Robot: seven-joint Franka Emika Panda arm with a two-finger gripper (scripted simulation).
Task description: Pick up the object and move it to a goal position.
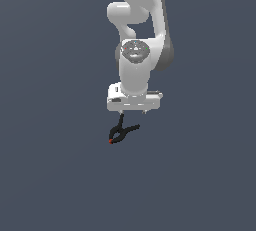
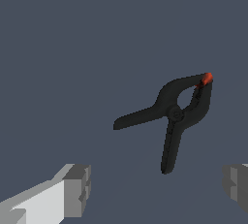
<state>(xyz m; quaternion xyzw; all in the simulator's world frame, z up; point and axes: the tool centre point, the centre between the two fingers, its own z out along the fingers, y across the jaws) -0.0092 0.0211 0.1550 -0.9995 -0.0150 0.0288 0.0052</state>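
Observation:
The small black spring clamp (image 1: 121, 134) lies on the flat grey surface, its red-orange tip (image 1: 110, 141) pointing toward the exterior view's lower left and its two handles splayed apart. My white gripper (image 1: 133, 112) hangs just above it, pointing down, open and empty. In the wrist view the clamp (image 2: 175, 115) lies beyond the two grey fingertips (image 2: 77, 189), off-centre toward the far finger (image 2: 237, 185). The fingers stand wide apart and nothing is between them. I see no goal marker in either view.
The white arm (image 1: 137, 30) rises behind the gripper in the exterior view. The plain dark grey surface (image 1: 50, 175) fills the rest of both views, and no other objects or edges show.

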